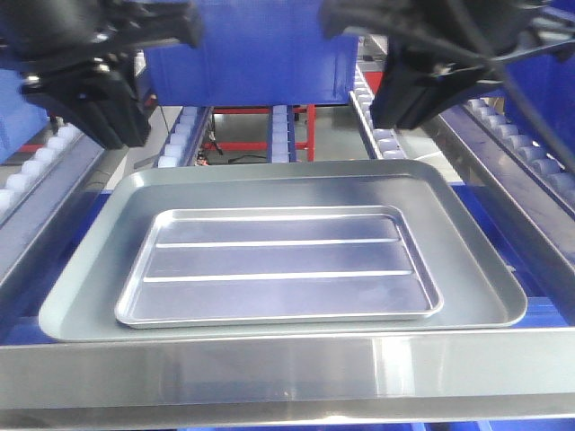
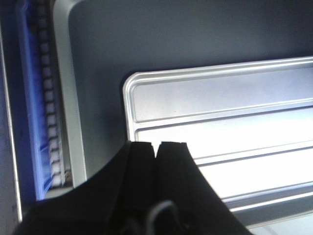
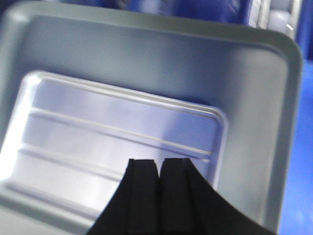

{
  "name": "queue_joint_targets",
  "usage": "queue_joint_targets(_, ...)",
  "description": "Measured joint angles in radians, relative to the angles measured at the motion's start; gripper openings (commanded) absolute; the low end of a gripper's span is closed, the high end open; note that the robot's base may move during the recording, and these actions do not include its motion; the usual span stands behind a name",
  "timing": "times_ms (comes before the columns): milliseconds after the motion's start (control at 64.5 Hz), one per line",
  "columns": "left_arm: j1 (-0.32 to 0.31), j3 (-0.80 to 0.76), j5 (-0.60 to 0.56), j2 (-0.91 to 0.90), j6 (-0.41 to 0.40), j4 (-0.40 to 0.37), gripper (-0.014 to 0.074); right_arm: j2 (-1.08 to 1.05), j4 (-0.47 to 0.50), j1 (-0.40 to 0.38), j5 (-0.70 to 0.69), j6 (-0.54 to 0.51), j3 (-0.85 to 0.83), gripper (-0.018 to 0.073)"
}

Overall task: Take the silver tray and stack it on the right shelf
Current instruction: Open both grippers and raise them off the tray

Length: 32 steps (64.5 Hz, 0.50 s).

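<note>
Reach step: left gripper (image 2: 156,147) and right gripper (image 3: 159,164), both pressed together and empty, hover above silver tray (image 1: 278,265); next, spread jaws, descend to rim.

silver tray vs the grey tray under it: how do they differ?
The silver tray is shiny and mirror-like; the grey tray is dull and matte. The silver tray is smaller and lies inside the grey tray. The silver tray's base has two long raised ridges; the visible base of the grey tray is smooth. Both are rectangular, with rounded corners and low raised rims.
</note>
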Motion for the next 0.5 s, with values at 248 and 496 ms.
queue_joint_targets(248,0.0,0.326,-0.396,-0.267,0.0,0.002,-0.0099,-0.331,-0.056,0.01,-0.37,-0.009,0.3,0.0054)
queue_joint_targets(496,0.0,0.616,-0.637,-0.589,0.0,0.121,-0.01,-0.681,-0.209,0.01,-0.458,-0.011,0.487,0.0054)
